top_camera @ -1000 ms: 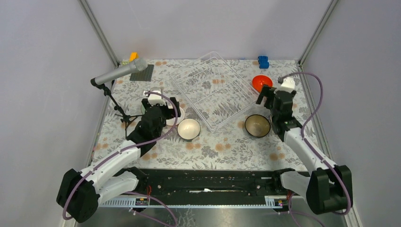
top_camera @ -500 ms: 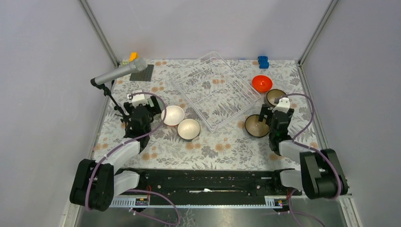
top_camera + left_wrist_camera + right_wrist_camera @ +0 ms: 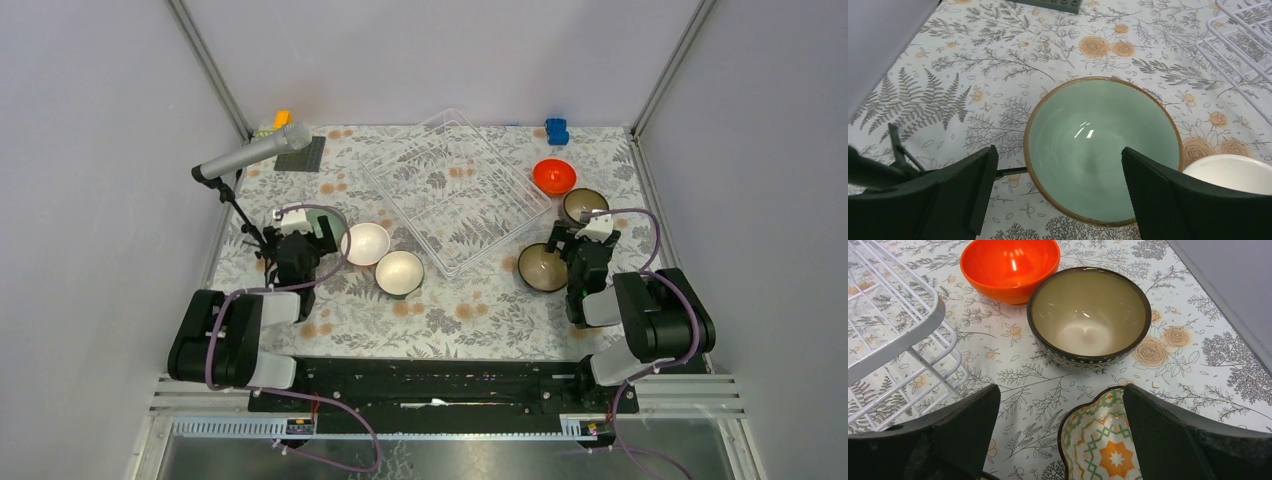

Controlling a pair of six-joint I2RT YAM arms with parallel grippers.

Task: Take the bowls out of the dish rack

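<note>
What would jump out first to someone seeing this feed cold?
The clear wire-grid dish rack sits skewed at the table's centre with no bowls in it. Bowls flank it on the floral cloth: a bright orange round bowl at the far right next to a dark-rimmed cream bowl, and a white round bowl beside a second white bowl on the left. A pale green brown-rimmed bowl fills the left wrist view.
</note>
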